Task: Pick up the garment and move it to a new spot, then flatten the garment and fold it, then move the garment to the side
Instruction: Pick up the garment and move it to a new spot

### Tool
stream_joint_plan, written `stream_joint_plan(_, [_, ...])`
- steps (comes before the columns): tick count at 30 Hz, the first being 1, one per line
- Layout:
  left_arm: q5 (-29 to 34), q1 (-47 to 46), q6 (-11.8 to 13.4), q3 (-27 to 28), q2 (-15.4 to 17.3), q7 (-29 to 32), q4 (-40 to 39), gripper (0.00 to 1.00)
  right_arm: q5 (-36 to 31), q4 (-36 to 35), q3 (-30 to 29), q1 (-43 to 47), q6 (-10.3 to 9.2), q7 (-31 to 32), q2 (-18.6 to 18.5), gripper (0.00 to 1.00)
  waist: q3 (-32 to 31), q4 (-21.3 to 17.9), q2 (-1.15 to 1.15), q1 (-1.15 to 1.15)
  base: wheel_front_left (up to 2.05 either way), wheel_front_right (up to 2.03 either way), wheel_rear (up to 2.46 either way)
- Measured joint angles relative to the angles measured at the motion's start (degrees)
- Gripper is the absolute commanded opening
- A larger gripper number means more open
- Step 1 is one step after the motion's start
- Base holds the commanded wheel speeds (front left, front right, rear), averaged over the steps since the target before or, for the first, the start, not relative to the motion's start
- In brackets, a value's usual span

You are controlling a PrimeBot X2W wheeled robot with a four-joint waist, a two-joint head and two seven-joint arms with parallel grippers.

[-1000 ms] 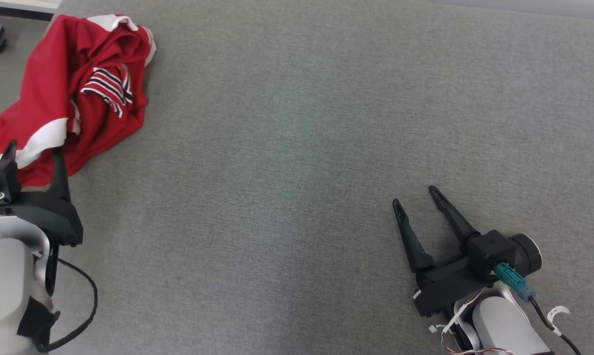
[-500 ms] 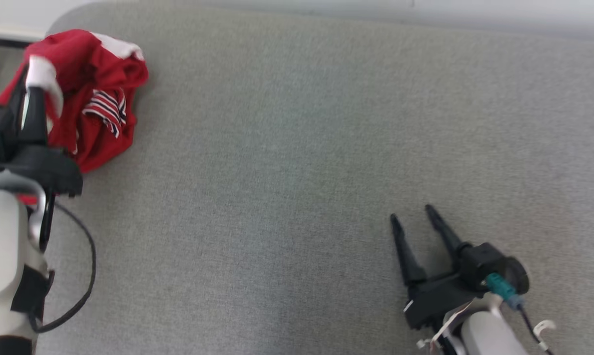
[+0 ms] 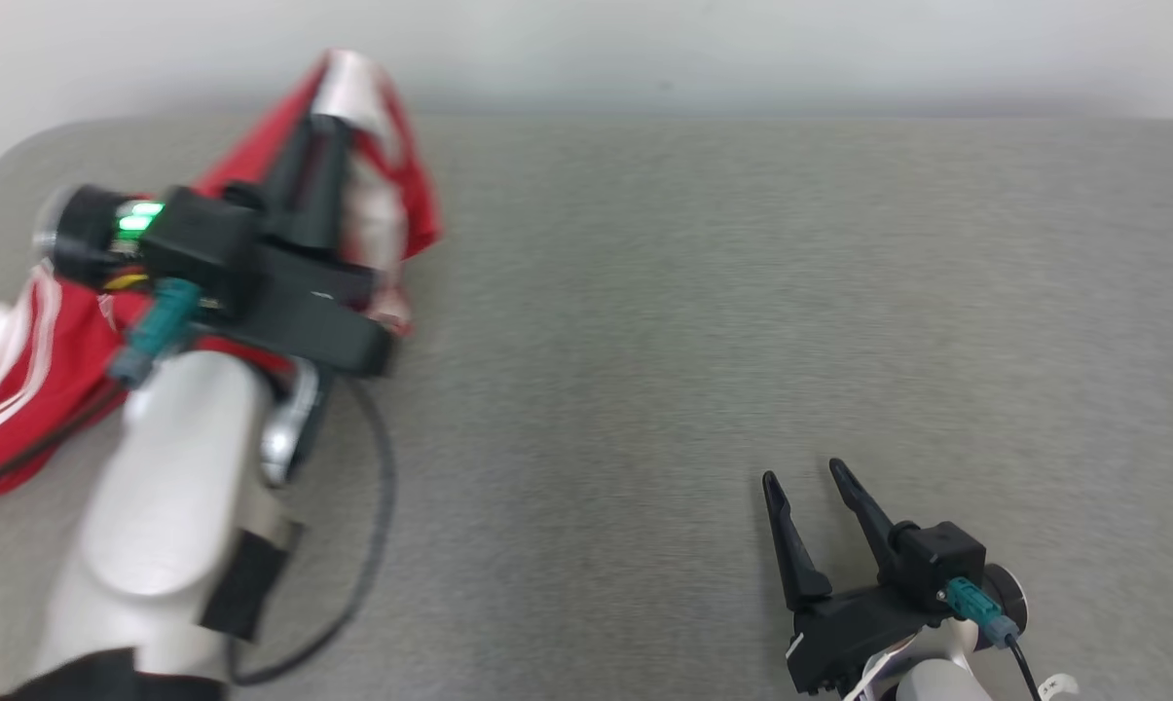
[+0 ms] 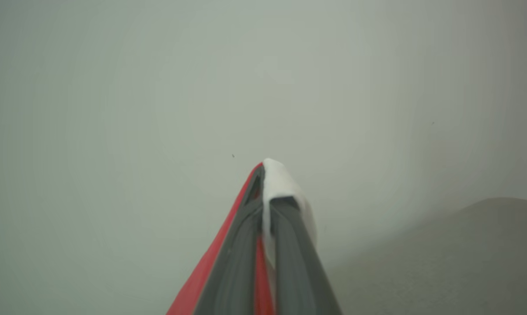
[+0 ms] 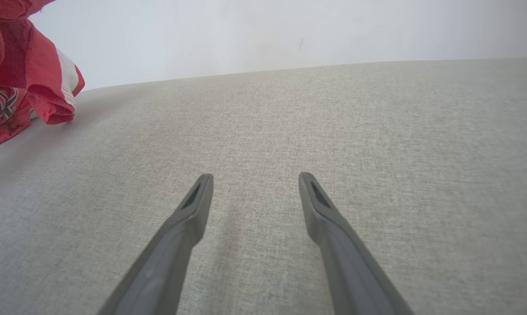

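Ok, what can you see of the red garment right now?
The garment is soft red fabric with white bands and thin stripes, plus a dark-striped patch in the right wrist view. It is bunched, not flat. The left gripper is shut on a red-and-white fold held high; the rest hangs down to the grey surface at its left end.

Garment (image 3: 21, 380) is way over on the left of the table (image 3: 644, 341). One end is up between the left gripper's (image 3: 325, 127) fingers and the rest trails down onto the table. Right gripper (image 3: 802, 472) is near right, well apart from it. Wall (image 3: 644, 49) runs behind.
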Motion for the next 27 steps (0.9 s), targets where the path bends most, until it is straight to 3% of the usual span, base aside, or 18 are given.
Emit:
stream_joint_plan(7, [-4.1,0.7,0.0,-6.0,-7.9,0.0,-2.4,0.00,0.0,0.4,-0.2,0.8,0.00,0.0,0.4,1.00,-1.7,-7.5,0.00,0.00,0.00,0.00,0.00])
stream_joint_plan(13, [-4.5,1.3,0.0,-9.4,-10.1,0.0,-0.4,0.00,0.1,-0.1,0.1,0.7,0.00,0.0,0.6,1.00,-2.1,-13.3,0.00,0.00,0.00,0.00,0.00])
stream_joint_plan(14, [-4.4,1.8,0.0,-10.0,-10.2,0.0,0.7,0.11,0.2,-0.2,0.0,0.6,0.00,0.0,0.6,1.00,-2.1,-14.1,0.00,0.00,0.00,0.00,0.00])
stream_joint_plan(15, [-4.4,2.5,0.0,-10.4,-10.3,0.0,2.0,0.35,0.4,-0.4,0.0,0.6,0.00,0.0,0.6,1.00,-2.1,-15.0,0.00,0.00,0.00,0.00,0.00])
stream_joint_plan(16, [-4.4,3.0,0.0,-10.5,-10.4,0.0,3.1,0.87,0.5,-0.6,-0.1,0.6,0.00,0.0,0.6,1.00,-2.1,-15.8,0.00,0.00,0.00,0.00,0.00])
stream_joint_plan(17, [-4.2,3.4,0.0,-10.3,-10.3,0.0,4.3,1.00,0.6,-0.8,-0.2,0.6,0.00,0.0,0.6,1.00,-2.0,-16.5,0.00,0.00,0.00,0.00,0.00])
stream_joint_plan(22, [-3.7,5.1,0.0,-10.2,-10.4,0.0,11.5,1.00,0.6,-1.1,-1.1,0.6,0.00,0.0,0.7,1.00,-1.5,-18.7,0.00,0.00,0.00,0.00,0.00])
stream_joint_plan(27, [-4.1,8.4,0.0,-10.1,-10.0,0.0,15.0,1.00,0.6,-1.0,-1.6,0.7,0.00,0.0,0.7,1.00,-2.0,-18.0,0.00,0.00,0.00,0.00,0.00])
